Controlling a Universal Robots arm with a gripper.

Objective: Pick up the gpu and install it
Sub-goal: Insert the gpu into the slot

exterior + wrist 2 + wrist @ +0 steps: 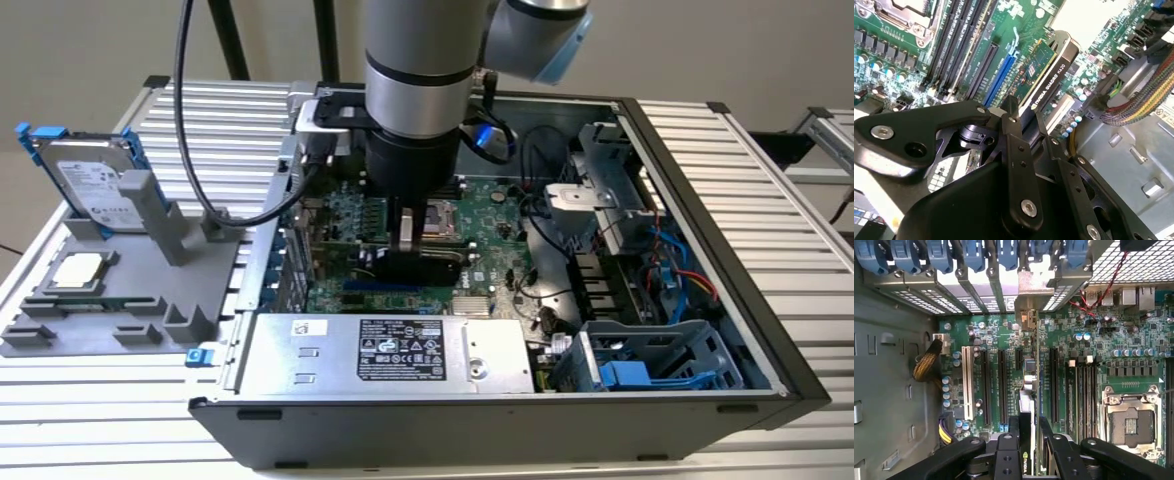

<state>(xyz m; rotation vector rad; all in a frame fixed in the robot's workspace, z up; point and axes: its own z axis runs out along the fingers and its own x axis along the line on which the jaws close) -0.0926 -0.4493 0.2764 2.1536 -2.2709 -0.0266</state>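
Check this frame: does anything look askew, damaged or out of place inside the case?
Nothing stands out. The gripper holds the gpu edge-down over the motherboard slots, its bracket end toward the rear slot covers. No visible damage or loose parts.

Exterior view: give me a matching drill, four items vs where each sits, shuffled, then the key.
Items:
1. gpu
2. hard drive
3. CPU chip
4. power supply

Places:
A. flat on the grey tray outside the case
B. in the claw, over the motherboard
C. standing on edge at the tray's back
D. inside the case along its near wall

Pairs: 1-B, 2-C, 3-A, 4-D
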